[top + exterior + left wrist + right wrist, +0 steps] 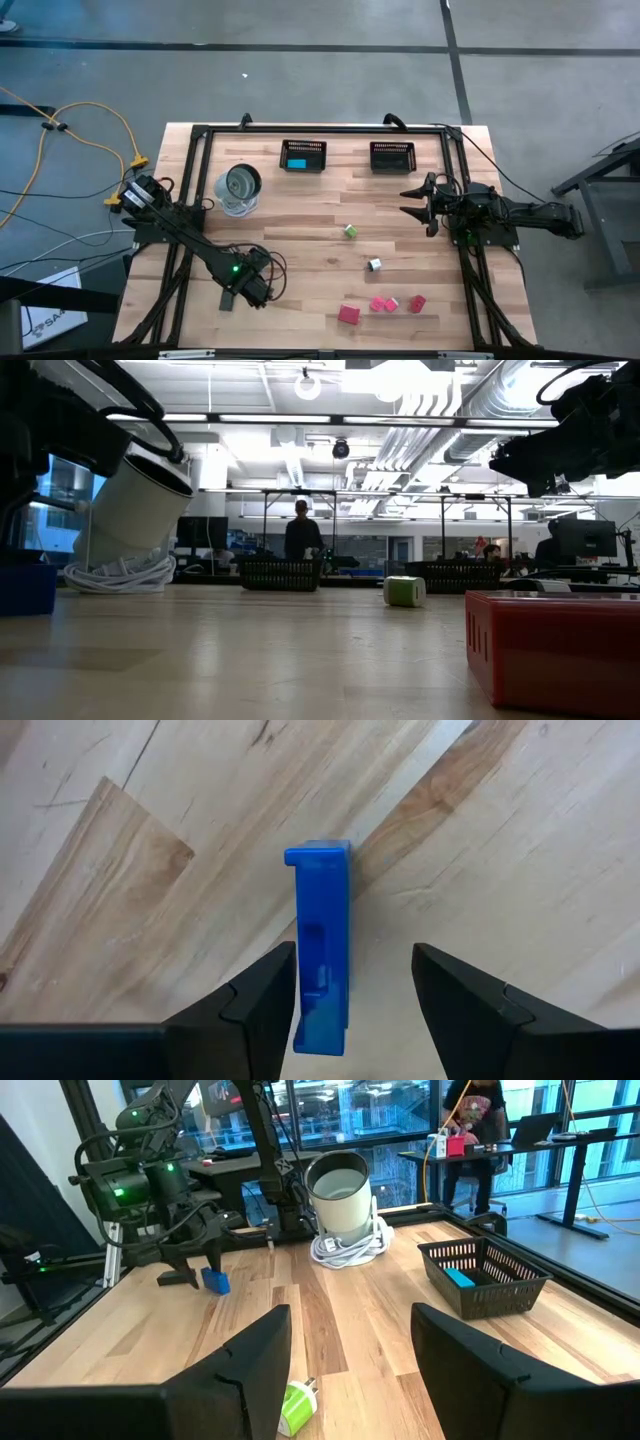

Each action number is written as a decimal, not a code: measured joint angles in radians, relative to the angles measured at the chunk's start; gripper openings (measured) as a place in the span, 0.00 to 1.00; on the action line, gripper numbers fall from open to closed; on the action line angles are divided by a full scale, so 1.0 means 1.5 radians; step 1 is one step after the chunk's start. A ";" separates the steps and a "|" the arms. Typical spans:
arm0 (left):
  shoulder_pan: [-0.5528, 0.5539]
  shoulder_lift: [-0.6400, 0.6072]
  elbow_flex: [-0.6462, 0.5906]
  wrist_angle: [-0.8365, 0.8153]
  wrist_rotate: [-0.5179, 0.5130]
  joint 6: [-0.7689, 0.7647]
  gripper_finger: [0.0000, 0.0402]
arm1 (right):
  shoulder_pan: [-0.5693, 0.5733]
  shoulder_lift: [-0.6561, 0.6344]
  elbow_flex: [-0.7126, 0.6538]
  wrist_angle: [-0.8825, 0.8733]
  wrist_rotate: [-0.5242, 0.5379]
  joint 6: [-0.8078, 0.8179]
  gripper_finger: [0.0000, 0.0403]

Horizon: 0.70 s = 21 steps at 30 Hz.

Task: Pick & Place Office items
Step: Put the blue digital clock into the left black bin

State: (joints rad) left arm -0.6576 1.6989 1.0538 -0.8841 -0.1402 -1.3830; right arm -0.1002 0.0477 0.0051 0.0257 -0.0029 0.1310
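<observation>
Left gripper (355,990): mine, lowered at the table's near-left part, well toward the front edge from the white cylindrical lamp (239,189) on its coiled white cable; fingers spread, straddling a blue rectangular plastic block (322,945) that lies on the wooden tabletop (300,230), one finger just beside it, the other apart, nothing clamped. Right gripper (350,1370): mine, raised over the table's right side, far from the lamp, fingers parted, empty. Two black mesh baskets: left basket (303,156) just right of the lamp, holding a teal flat piece (297,163); right basket (392,156) farther right. Green-and-white small cube (350,231): mid-table, right of the lamp. White-and-black small cube (375,265): nearer the front. Red and pink blocks (381,306): loose row along the front, diagonal from the lamp.
</observation>
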 joint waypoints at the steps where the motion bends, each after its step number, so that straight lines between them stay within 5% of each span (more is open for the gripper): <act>1: 0.000 0.000 0.000 0.000 0.000 0.000 0.48 | 0.000 0.000 0.000 0.000 0.000 0.000 0.48; 21: 0.000 0.000 -0.023 0.014 0.004 0.002 0.48 | 0.000 0.000 0.000 0.000 0.000 0.000 0.48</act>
State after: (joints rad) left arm -0.6579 1.6989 1.0199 -0.8625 -0.1345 -1.3805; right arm -0.1004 0.0479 0.0054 0.0257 -0.0031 0.1309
